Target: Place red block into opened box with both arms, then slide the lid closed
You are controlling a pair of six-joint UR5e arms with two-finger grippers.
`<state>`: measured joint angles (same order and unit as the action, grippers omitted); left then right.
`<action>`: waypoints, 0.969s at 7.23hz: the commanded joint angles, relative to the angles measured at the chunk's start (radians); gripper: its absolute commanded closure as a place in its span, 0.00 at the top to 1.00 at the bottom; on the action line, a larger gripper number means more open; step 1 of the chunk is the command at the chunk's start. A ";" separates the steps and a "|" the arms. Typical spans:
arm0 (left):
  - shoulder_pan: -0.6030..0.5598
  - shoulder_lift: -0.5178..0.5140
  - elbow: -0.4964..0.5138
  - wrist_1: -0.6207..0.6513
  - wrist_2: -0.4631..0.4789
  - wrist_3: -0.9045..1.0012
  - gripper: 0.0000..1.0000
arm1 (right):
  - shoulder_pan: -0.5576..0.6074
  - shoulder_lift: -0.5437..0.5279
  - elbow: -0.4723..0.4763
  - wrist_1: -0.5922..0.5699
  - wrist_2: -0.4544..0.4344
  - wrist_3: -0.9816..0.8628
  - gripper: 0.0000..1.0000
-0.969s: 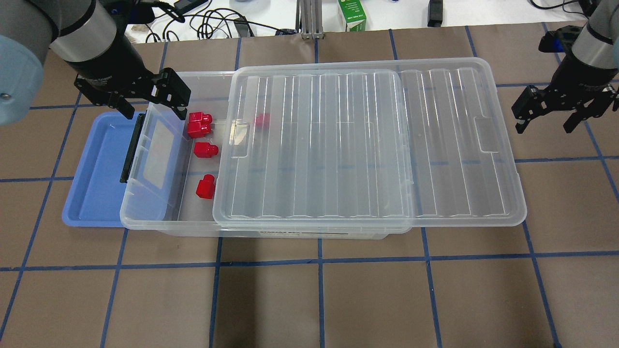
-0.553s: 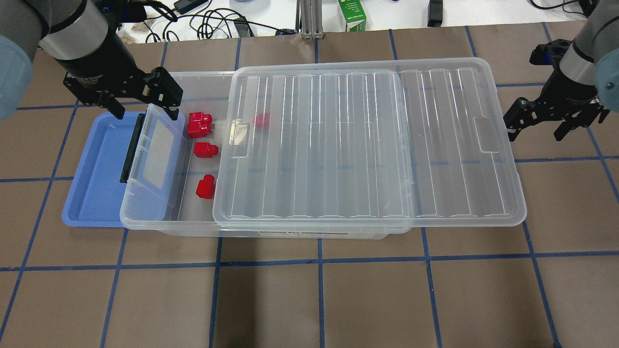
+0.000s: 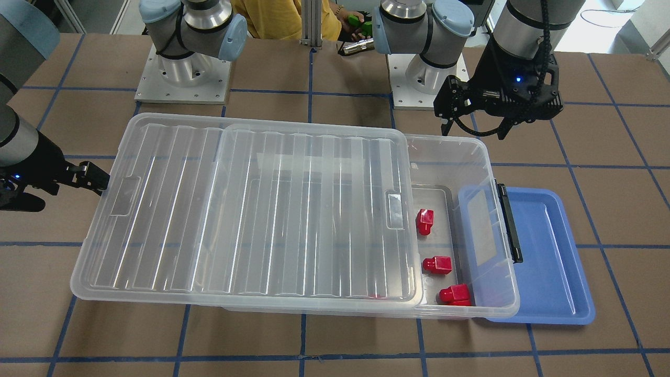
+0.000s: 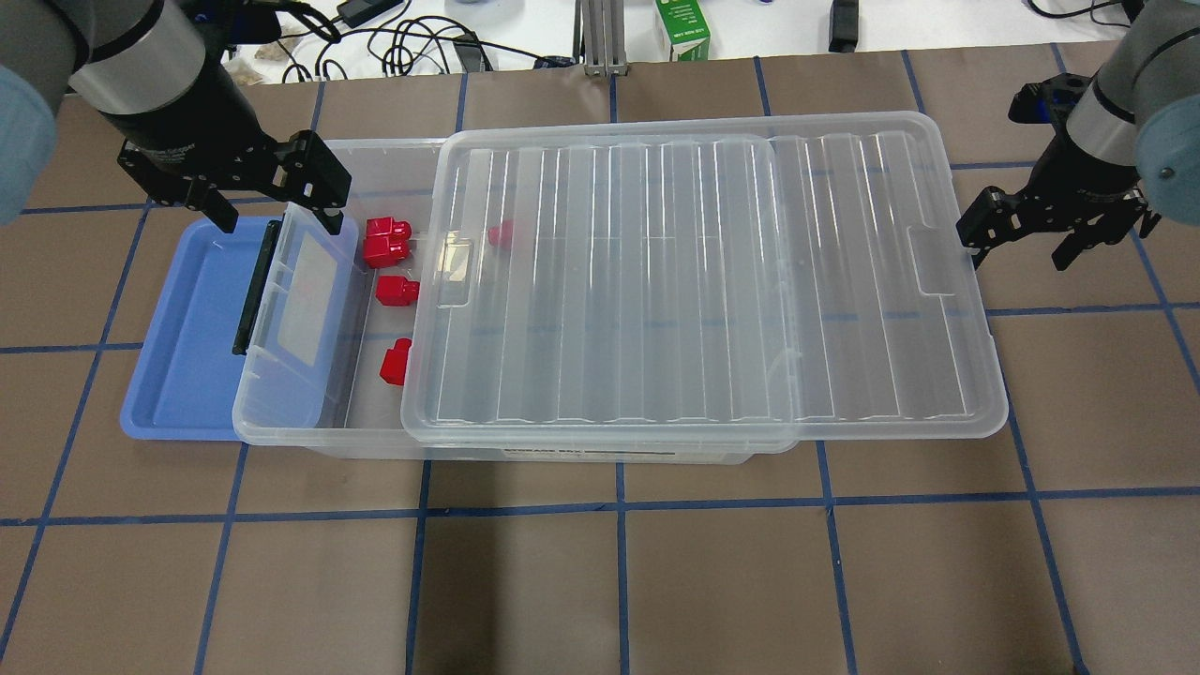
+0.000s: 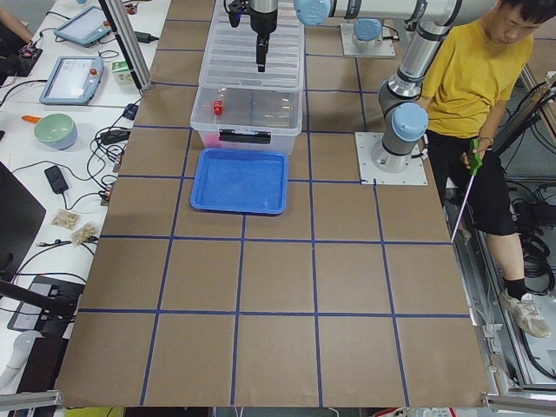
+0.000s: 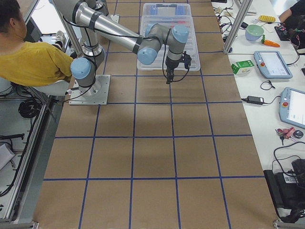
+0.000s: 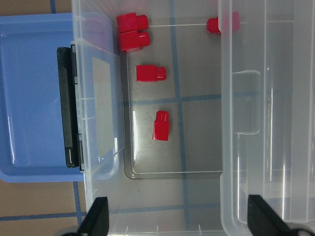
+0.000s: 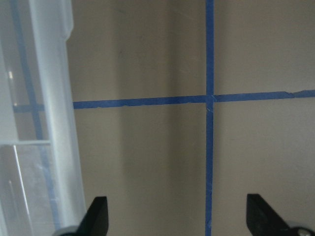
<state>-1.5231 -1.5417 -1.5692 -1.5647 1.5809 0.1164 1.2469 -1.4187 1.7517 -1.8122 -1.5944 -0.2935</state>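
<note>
Several red blocks [image 4: 387, 241] [image 7: 160, 125] [image 3: 425, 221] lie on the floor of the clear box [image 4: 328, 439], in its uncovered end; one more shows through the lid. The ribbed clear lid [image 4: 703, 281] [image 3: 251, 209] covers most of the box and overhangs its far short end. The black latch [image 4: 251, 286] is at the uncovered end. My left gripper [image 4: 278, 223] [image 3: 475, 131] [image 7: 177, 221] hangs open and empty above that end's back corner. My right gripper [image 4: 1017, 253] [image 3: 57, 191] [image 8: 177, 216] is open, with one finger against the lid's overhanging short edge [image 8: 49, 98].
A blue tray [image 4: 183, 366] lies partly under the box's latch end. A green carton [image 4: 682, 28] and cables lie beyond the table's back edge. A person in a yellow shirt [image 5: 469, 78] stands behind the robot bases.
The right gripper moved in against the lid's short edge, and the lid slid a little toward the latch end. The left gripper drew back slightly from over the box.
</note>
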 commanded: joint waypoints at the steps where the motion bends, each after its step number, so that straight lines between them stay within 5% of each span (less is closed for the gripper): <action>1: 0.001 0.000 0.000 0.002 -0.002 0.000 1.00 | 0.051 0.004 0.000 -0.003 0.010 0.046 1.00; 7: 0.000 0.000 -0.005 0.002 -0.004 -0.001 1.00 | 0.195 0.007 0.000 -0.003 0.011 0.108 1.00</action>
<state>-1.5232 -1.5416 -1.5728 -1.5631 1.5775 0.1151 1.4169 -1.4133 1.7518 -1.8147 -1.5831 -0.1865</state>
